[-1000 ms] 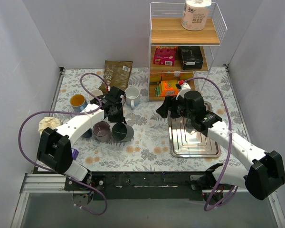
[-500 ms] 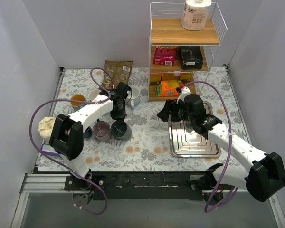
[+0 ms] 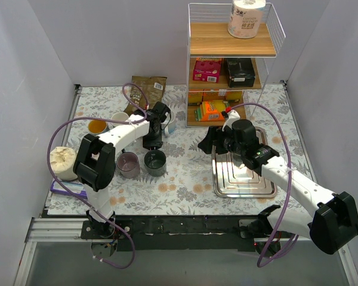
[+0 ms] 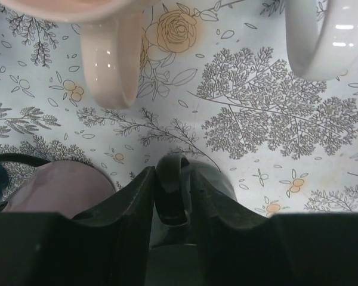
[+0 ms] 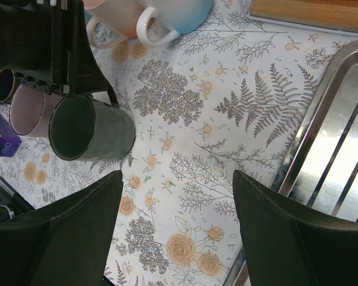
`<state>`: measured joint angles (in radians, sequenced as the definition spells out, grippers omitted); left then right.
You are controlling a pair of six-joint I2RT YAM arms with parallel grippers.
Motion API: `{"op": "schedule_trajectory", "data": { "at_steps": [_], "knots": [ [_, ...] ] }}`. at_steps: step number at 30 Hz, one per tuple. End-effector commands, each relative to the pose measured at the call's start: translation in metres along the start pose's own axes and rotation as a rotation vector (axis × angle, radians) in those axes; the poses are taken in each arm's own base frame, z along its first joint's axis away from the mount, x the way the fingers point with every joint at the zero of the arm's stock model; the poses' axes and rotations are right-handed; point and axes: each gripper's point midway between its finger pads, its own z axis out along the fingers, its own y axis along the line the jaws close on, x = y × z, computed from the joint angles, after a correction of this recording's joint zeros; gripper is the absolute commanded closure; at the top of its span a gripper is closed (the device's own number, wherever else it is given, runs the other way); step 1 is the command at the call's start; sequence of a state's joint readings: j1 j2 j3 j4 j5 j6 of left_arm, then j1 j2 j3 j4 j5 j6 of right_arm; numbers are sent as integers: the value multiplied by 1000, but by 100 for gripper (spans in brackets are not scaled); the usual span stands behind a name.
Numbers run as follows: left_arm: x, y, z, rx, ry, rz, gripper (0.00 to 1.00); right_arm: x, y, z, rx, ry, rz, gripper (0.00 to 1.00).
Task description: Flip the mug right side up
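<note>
While the left pincer [image 4: 170, 193] is clamped only on the handle [image 4: 169, 179] of the dark green mug [image 3: 155, 161], that mug may pivot and strike the mauve mug [image 3: 128, 164] just beside it.

You had the dark green mug [image 3: 155, 161] standing mouth-up on the counter [image 3: 188, 176], its handle [image 4: 170, 192] pinched between the left fingers [image 4: 130, 199].

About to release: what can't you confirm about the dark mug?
Left wrist: the left gripper hides most of the dark mug; mainly its handle shows.
Top: the handle is under the gripper; whether the base touches the table cannot be told.
Right wrist: the mug's own wall hides its base.
</note>
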<state>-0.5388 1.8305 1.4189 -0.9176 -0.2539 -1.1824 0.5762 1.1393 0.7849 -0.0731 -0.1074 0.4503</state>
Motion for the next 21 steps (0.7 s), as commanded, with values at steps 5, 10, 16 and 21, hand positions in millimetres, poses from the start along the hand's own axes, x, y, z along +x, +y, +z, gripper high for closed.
{"op": "schedule_trajectory", "data": {
  "at_steps": [5, 10, 16, 21],
  "knots": [
    [-23, 6, -3, -73, -68, -10, 68, -9, -9, -7, 71, -20, -4, 19],
    [-41, 1, -20, -36, -148, -30, 55, -18, -30, -16, 204, -37, -25, 18],
    [-71, -14, -54, 23, -262, -23, 44, -44, -57, -39, 348, -73, -51, 17],
    [-83, -22, -86, 99, -350, -42, 32, -68, -97, -79, 523, -101, -113, 17]
  ]
}}
